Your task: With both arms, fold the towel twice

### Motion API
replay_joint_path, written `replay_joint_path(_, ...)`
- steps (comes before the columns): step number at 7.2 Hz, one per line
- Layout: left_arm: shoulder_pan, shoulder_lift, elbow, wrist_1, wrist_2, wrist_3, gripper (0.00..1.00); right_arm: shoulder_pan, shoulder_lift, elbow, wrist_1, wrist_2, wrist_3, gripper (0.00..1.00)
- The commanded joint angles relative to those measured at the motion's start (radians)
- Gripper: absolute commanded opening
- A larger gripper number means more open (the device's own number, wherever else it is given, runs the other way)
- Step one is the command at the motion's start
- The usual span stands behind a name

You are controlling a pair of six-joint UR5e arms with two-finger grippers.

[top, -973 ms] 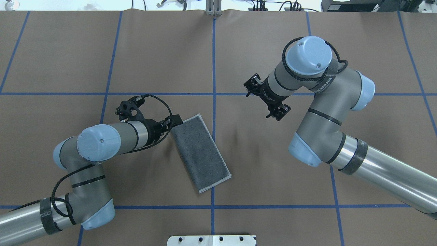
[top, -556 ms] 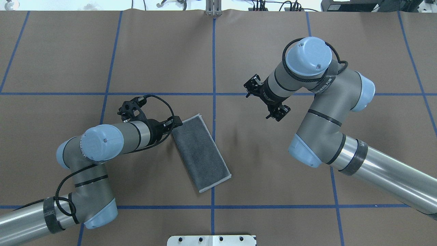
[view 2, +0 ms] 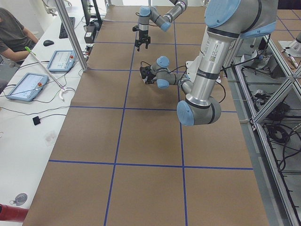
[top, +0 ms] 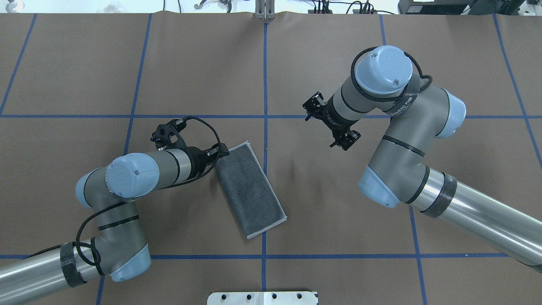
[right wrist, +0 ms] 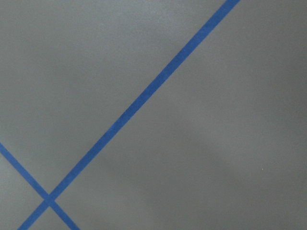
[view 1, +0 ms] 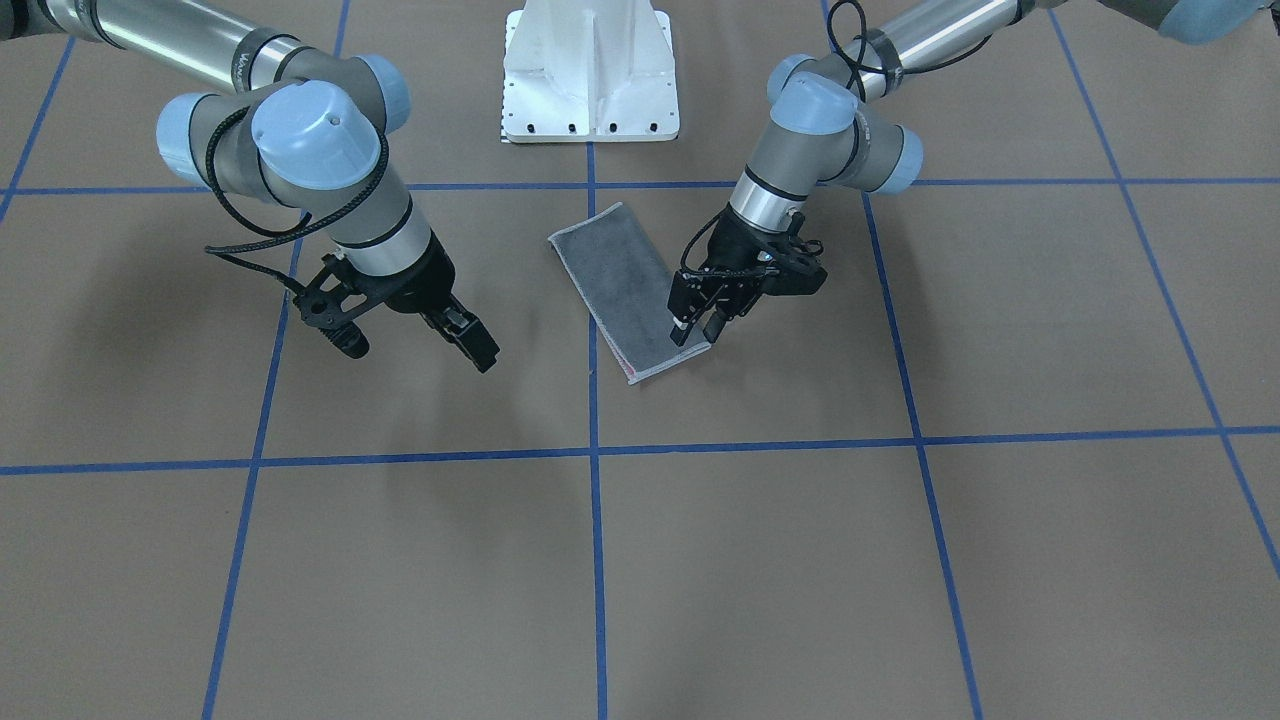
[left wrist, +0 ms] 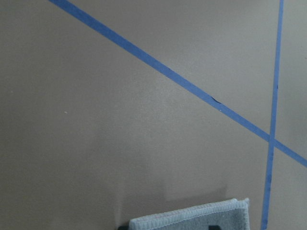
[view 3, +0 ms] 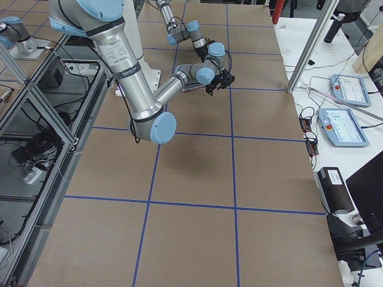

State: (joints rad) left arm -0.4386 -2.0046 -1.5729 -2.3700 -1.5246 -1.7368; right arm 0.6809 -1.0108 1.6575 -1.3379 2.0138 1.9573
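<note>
Overhead exterior view: the towel [top: 250,188] lay flat on the desk [top: 84,63] as a long folded strip, dark grey face up, beside the centre line. The left claw [view 1: 697,333] was spread apart at the strip's far left corner, contact unclear. The right claw [view 1: 418,350] hung wide open, well apart from the towel.

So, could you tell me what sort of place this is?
Probably a robotics lab: a left arm and a right arm work at a table covered in brown paper with a blue tape grid, and control tablets lie on a side bench near a seated person.
</note>
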Motion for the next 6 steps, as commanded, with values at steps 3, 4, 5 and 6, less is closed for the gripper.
replay_joint_path(3,-0.003,0.009,0.002,0.003,-0.002,0.000,0.60,-0.001,0.003,0.007,0.000,0.000,0.014,1.00)
replay_joint_path(4,-0.002,0.007,0.002,0.003,-0.002,-0.001,0.54,-0.001,0.003,0.010,-0.001,0.002,0.017,1.00)
replay_joint_path(5,-0.002,0.009,0.005,0.003,-0.002,-0.001,0.54,-0.001,0.003,0.014,-0.001,0.002,0.017,1.00)
replay_joint_path(6,-0.002,0.007,0.004,0.003,-0.002,-0.001,0.51,-0.001,0.001,0.013,-0.001,0.002,0.017,1.00)
